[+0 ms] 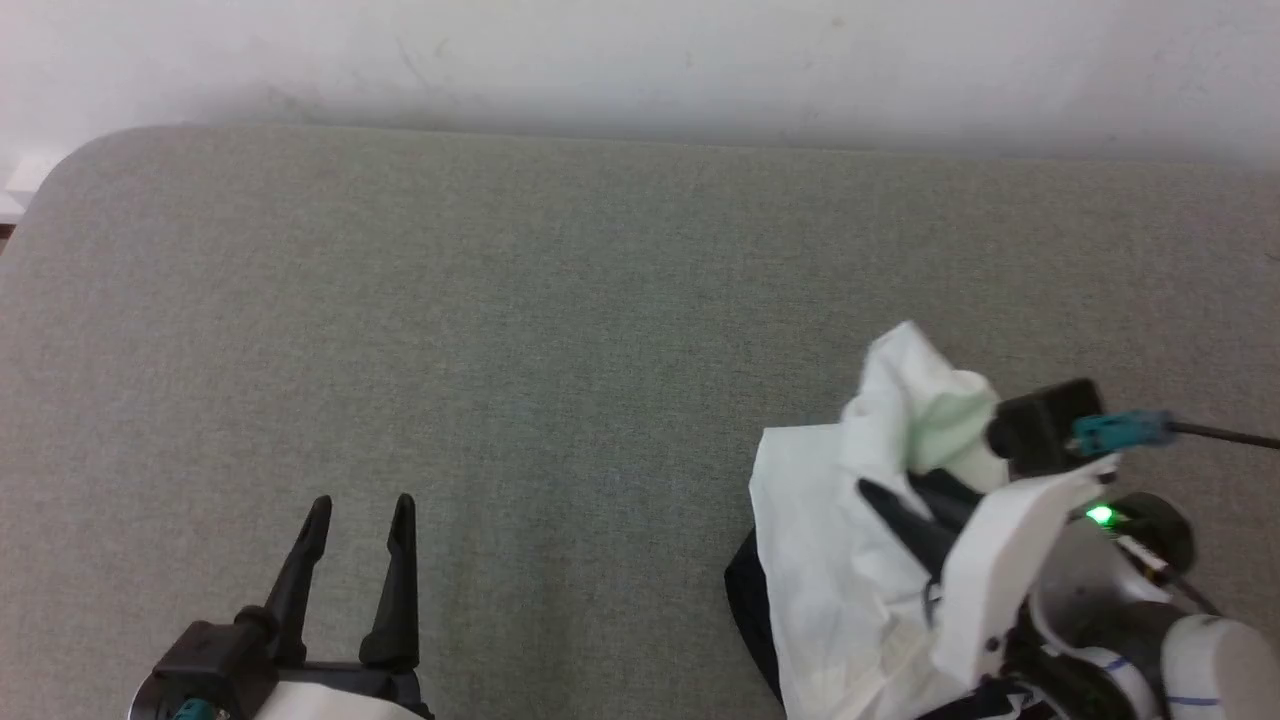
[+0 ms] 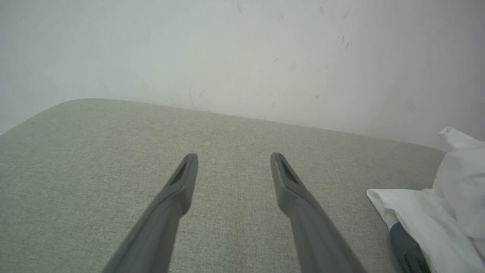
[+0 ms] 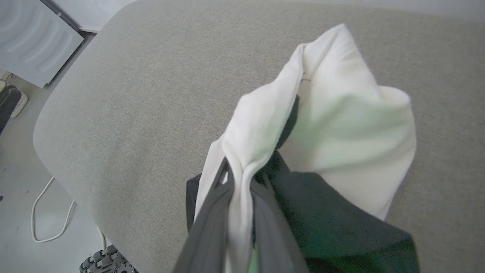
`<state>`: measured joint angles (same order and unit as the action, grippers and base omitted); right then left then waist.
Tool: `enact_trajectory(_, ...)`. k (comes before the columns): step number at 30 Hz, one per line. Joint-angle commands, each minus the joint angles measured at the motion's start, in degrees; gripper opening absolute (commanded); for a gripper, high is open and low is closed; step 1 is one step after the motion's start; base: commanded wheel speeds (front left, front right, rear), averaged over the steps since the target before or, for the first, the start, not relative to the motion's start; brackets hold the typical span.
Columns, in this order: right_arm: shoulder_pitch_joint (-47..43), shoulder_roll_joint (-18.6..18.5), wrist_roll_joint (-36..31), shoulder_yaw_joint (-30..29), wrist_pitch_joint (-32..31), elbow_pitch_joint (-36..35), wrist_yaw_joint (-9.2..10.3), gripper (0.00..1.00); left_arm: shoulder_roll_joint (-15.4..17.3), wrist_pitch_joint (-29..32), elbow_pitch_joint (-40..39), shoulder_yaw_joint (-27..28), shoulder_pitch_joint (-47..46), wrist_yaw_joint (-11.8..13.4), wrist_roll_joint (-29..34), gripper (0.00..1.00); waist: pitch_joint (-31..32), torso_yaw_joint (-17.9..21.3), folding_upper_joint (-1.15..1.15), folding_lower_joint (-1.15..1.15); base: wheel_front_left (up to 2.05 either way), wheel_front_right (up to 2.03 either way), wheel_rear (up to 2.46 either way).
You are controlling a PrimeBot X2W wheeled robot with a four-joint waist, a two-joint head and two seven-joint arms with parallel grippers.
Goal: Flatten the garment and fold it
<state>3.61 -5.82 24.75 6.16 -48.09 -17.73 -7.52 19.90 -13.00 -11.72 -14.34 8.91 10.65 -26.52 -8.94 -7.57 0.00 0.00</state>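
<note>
The garment (image 1: 840,560) is a crumpled white bundle with a black part showing at its lower left, at the lower right of the grey table (image 1: 560,330). My right gripper (image 3: 242,178) is shut on a white fold of the garment (image 3: 341,125), which drapes over its dark fingers (image 1: 900,520); a black piece of it hangs below. At the lower left, apart from the cloth, my left gripper (image 1: 360,510) stands open above bare table. In the left wrist view my left gripper (image 2: 233,159) holds nothing and the garment (image 2: 439,212) lies to its right. The chest print is hidden.
A pale wall (image 1: 640,60) runs along the table's far edge. The table's rounded corner (image 3: 49,129) drops to the floor, where a white cable (image 3: 41,212) and a white appliance (image 3: 34,38) lie. A wide stretch of grey cloth surface lies between the grippers.
</note>
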Motion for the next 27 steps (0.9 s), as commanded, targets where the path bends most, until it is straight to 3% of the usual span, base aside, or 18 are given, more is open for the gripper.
enact_trajectory(1, 1.18, 0.47, 0.5, 1.58, -0.61, 0.05, 0.03, 0.0, -0.29, -0.45, 0.31, -0.02, -0.77, -0.21, -0.43, 1.0, -0.48, -0.69, 0.0, 0.0, 0.0, 0.0, 0.0)
enact_trajectory(6, 2.76, 1.52, -0.82, 6.73, -1.68, 4.27, 0.03, 0.0, -0.87, -0.81, 1.17, -0.4, -1.58, -0.8, -0.63, 1.0, -1.37, -2.07, 0.0, 0.0, 0.0, 0.0, 0.0)
enact_trajectory(14, 4.01, 2.72, -4.37, 8.9, -0.25, 14.58, 0.03, 0.0, -1.46, -1.1, 2.78, -1.18, -3.22, -1.89, -0.85, 1.0, -2.35, -3.92, 0.0, 0.0, 0.0, 0.0, 0.0)
enact_trajectory(16, 4.39, 2.83, -5.0, 9.17, 0.68, 16.41, 0.03, 0.71, -1.53, -1.13, 3.19, -1.32, -3.51, -2.06, -0.94, 1.0, -2.29, -4.15, 0.0, 0.0, 0.0, 0.0, 0.0)
enact_trajectory(17, 4.59, 2.86, -5.17, 9.42, 1.06, 17.06, 0.03, 1.0, -1.54, -1.14, 3.37, -1.35, -3.6, -2.12, -0.98, 1.0, -2.21, -4.19, 0.0, 0.0, 0.0, 0.0, 0.0)
enact_trajectory(23, 5.85, 2.92, 0.17, 11.16, 1.87, 14.96, 0.03, 1.0, -1.42, -1.09, 4.02, -1.32, -3.05, -2.09, -1.41, 1.0, -0.75, -2.97, 0.0, 0.0, 0.0, 0.0, 0.0)
enact_trajectory(27, 5.47, 2.93, 3.05, 7.59, 1.21, 9.26, 0.03, 1.0, -1.05, -0.92, 3.64, -1.15, -2.54, -1.86, -1.53, 1.0, 0.07, -1.89, 0.0, 0.0, 0.0, 0.0, 0.0)
